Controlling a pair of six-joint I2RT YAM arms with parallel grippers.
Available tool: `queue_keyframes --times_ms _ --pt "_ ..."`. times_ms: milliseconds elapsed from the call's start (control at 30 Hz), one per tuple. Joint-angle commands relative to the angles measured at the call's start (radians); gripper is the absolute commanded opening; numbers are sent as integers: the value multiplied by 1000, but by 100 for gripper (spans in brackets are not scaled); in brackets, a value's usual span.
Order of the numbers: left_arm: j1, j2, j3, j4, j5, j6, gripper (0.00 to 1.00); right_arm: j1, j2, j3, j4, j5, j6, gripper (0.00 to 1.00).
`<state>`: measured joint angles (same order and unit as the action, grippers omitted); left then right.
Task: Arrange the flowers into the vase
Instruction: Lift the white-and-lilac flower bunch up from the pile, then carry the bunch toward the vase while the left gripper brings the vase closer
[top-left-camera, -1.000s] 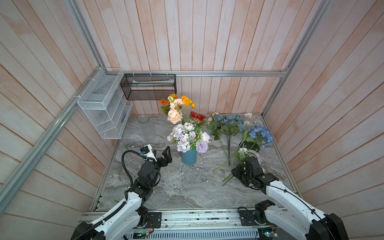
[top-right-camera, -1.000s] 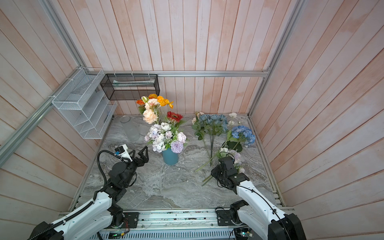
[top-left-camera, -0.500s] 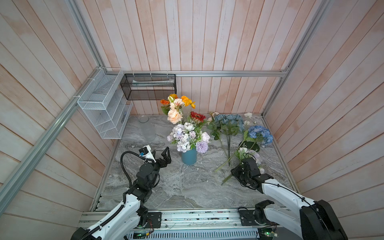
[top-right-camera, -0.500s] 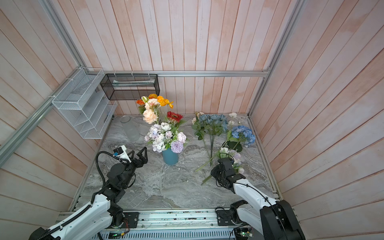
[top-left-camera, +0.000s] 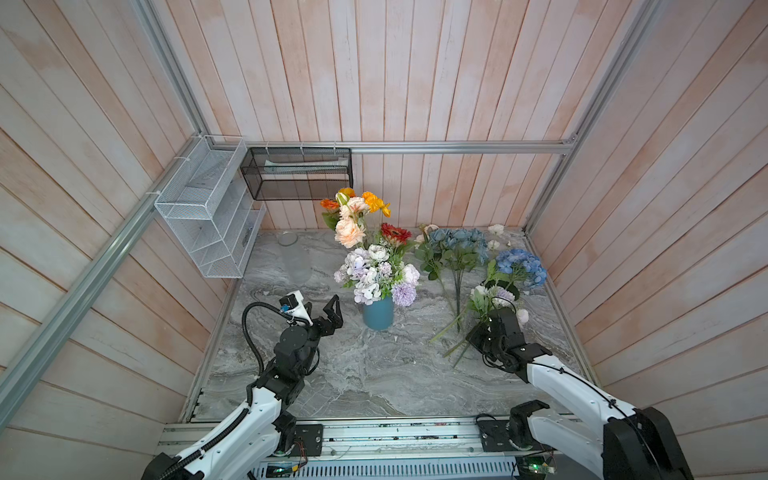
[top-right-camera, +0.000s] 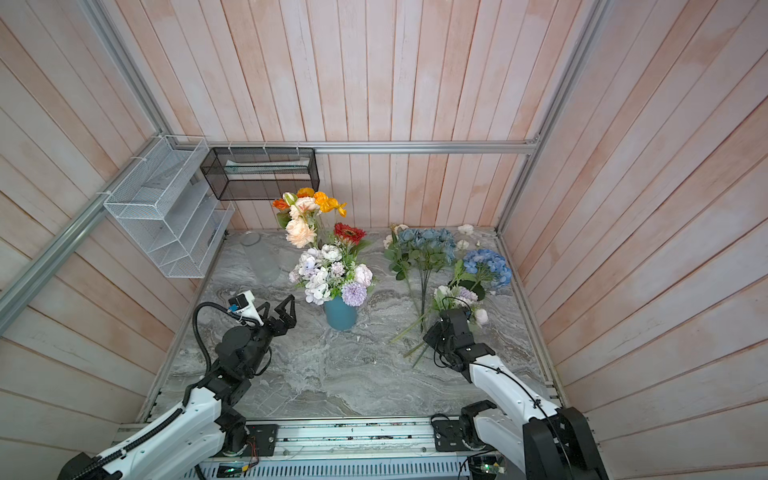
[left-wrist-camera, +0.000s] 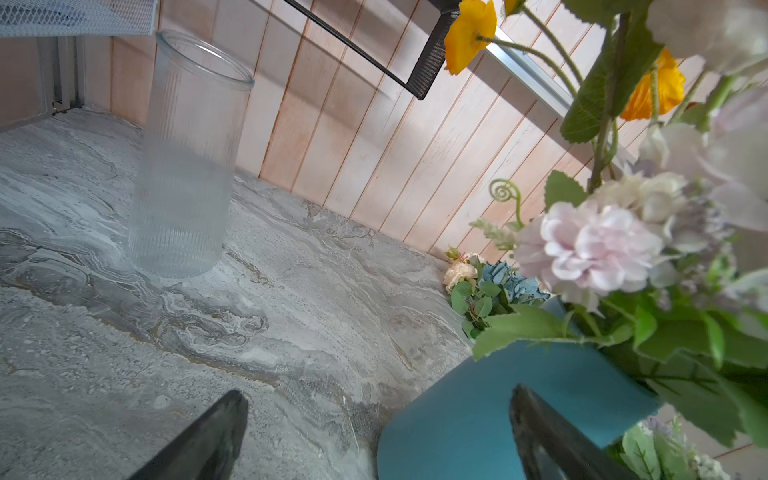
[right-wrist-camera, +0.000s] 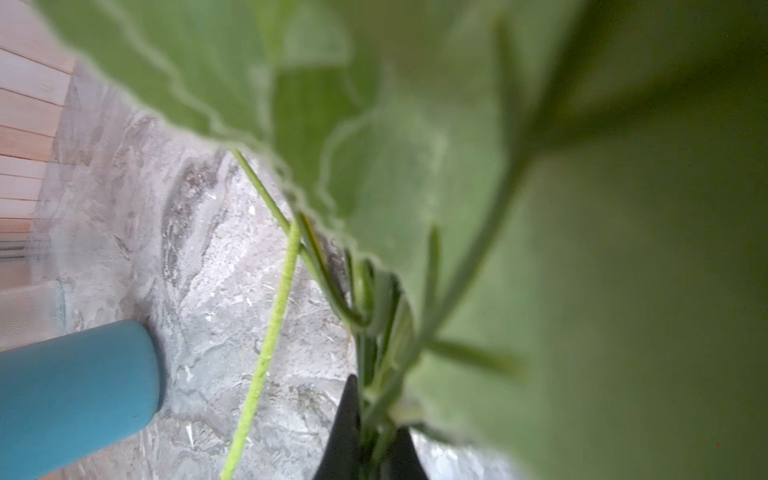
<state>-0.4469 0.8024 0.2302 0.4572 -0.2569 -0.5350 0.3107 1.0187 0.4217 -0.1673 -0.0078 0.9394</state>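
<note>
Noted clear glass vase (top-left-camera: 295, 259) empty and upright near the back left corner of the marble table (top-left-camera: 374, 374); found left gripper (top-left-camera: 322, 311) spread wide, holding nothing, just beside the blue vase (top-left-camera: 378, 316); counted most of the flowers (top-left-camera: 372, 266) already standing in that vase, orange and peach heads highest, lavender and white low over the rim; logged dusty blue hydrangea (top-left-camera: 455, 243) and bright blue hydrangea (top-left-camera: 519, 266) lying flat further right, stems toward the front, well apart from the vase; saw right gripper (right-wrist-camera: 376, 411) clamped low on the green stems of a leafy bunch (top-left-camera: 494, 295) with white and lavender heads, seemingly not yet lifted.

Judged step in hand: lift and carry to the blue vase; raise straight up first to clear the crossed neighbouring stems; check for trailing stems; tip stem ends downward before crossing; aim for whatever gap shows at the rim; lower slowly into a seemingly crowded mouth; consider steadying the vase body with the left gripper against tipping; release only with stems seated well below the rim.
</note>
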Motion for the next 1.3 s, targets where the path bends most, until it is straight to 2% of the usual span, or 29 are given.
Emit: queue_keyframes --times_ms 0,133,267,433,567,767,867,1033,1267 --pt "4 14 15 23 23 10 100 -4 -29 109 -73 63 -82 0" --pt "5 22 18 24 37 19 100 -4 -21 222 -85 95 -159 0" --pt "4 7 21 6 74 45 100 -4 30 321 -40 68 -245 0" --pt "0 -35 7 -37 152 79 100 -4 96 372 142 -42 -349 0" --pt "-29 -91 -44 -85 159 45 100 -5 117 331 345 -66 -361 0" --pt "-256 -134 -79 -73 28 54 100 -4 150 227 686 -103 -261 0" --pt "-384 -60 -42 -24 -43 108 100 -4 190 237 749 -149 -234 0" --pt "-535 139 50 95 -158 180 100 16 215 230 832 -199 -212 0" --pt "-570 345 165 286 -353 155 100 59 222 145 1005 -211 -139 0"
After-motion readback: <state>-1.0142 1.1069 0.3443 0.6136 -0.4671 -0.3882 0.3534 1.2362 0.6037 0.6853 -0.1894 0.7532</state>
